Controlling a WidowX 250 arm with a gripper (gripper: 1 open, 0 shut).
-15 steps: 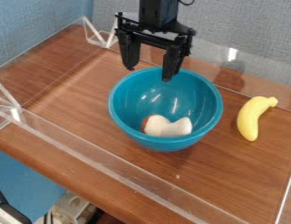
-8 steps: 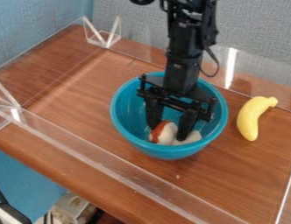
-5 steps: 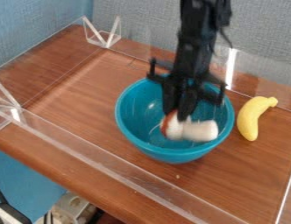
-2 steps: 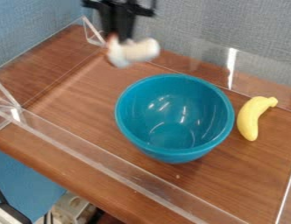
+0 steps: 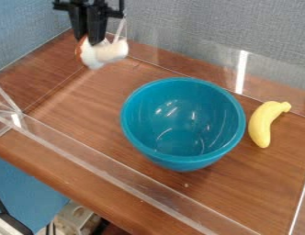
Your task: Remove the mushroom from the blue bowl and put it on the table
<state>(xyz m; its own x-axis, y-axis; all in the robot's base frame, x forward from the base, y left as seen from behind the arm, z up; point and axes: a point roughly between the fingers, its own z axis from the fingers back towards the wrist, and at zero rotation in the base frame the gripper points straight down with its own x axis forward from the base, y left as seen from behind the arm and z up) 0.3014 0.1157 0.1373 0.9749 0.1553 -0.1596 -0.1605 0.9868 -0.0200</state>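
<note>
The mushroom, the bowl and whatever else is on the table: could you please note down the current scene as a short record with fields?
mushroom: held by the gripper, up near the far left part of the table; cream stem, orange-brown cap
gripper: shut on the mushroom, image slightly blurred
bowl: blue, upright on the table, nothing inside
banana: yellow, on the table, right of the bowl in the view
task state: mushroom out of the bowl, not yet released
</note>
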